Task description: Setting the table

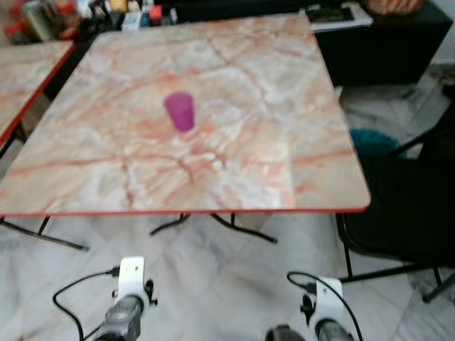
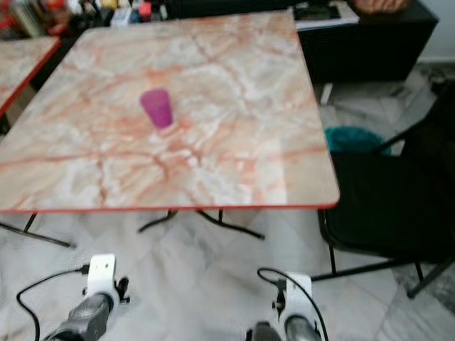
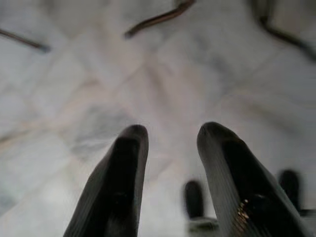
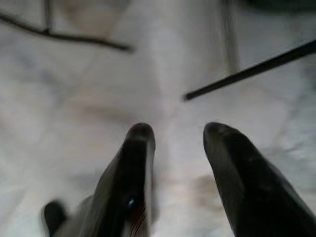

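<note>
A purple cup (image 1: 180, 111) stands upright near the middle of a marble-patterned table (image 1: 270, 163) with a red edge. Both arms hang low in front of the table, well below its top. The left wrist (image 1: 128, 298) and the right wrist (image 1: 323, 309) show at the bottom of the head views. My left gripper (image 3: 168, 136) points down at the pale floor, open with nothing between its fingers. My right gripper (image 4: 177, 132) is likewise open and empty over the floor.
A black chair (image 1: 409, 206) stands at the table's right side, with a teal object (image 1: 373, 142) on the floor behind it. A second marble table (image 1: 25, 78) is at the left. A dark cabinet (image 1: 384, 42) and cluttered items (image 1: 85, 14) lie beyond. Table legs (image 1: 213, 224) cross the tiled floor.
</note>
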Robot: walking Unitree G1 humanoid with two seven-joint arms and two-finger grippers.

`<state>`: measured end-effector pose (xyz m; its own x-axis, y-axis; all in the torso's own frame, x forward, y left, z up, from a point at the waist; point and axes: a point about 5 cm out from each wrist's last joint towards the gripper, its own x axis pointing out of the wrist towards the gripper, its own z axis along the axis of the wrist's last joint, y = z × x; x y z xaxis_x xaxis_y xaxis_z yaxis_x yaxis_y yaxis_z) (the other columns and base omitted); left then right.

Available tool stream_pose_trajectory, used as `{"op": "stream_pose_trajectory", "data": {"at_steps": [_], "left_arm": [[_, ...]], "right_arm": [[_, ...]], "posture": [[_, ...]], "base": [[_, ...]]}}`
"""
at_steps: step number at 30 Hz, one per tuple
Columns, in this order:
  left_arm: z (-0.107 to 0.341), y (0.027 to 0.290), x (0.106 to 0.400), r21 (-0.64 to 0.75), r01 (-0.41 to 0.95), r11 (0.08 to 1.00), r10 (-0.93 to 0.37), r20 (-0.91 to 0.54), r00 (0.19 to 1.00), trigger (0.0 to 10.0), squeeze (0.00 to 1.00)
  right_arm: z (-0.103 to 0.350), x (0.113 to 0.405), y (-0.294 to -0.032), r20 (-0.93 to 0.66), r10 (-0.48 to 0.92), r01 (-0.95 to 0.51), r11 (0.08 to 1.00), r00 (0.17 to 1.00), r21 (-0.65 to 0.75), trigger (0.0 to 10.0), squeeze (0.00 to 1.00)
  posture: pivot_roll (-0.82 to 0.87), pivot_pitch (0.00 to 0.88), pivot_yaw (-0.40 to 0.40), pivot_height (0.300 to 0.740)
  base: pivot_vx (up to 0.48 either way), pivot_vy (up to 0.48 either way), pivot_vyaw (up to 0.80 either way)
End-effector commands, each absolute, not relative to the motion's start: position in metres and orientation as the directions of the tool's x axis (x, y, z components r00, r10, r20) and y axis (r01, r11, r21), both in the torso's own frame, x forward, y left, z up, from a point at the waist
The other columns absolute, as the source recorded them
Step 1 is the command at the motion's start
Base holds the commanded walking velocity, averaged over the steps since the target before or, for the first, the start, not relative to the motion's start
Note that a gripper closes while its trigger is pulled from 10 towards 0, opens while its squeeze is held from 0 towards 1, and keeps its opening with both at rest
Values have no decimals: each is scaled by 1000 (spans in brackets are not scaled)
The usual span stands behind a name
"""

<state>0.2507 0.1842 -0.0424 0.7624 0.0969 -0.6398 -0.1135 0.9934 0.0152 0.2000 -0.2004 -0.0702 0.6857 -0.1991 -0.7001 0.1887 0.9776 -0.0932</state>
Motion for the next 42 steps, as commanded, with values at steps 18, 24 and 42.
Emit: {"op": "stream_pose_trajectory", "data": {"at_steps": [18,24,42], "left_arm": [[-33,242,239,95,-295,951,299,-538,789,10000,0],[11,303,247,194,-574,795,606,-284,743,10000,0],[168,304,318,165,-613,773,536,348,769,10000,0]], "right_arm": [[-74,195,-196,-715,-184,193,979,675,-69,10000,0],[-74,194,-198,-717,-179,187,980,673,-70,10000,0],[-74,194,-200,-720,-168,171,983,673,-69,10000,0]], "posture": [[-128,158,60,740],[-113,162,54,740],[-97,161,38,740]], "base": [[0,0,0],[0,0,0],[0,0,0]]}}
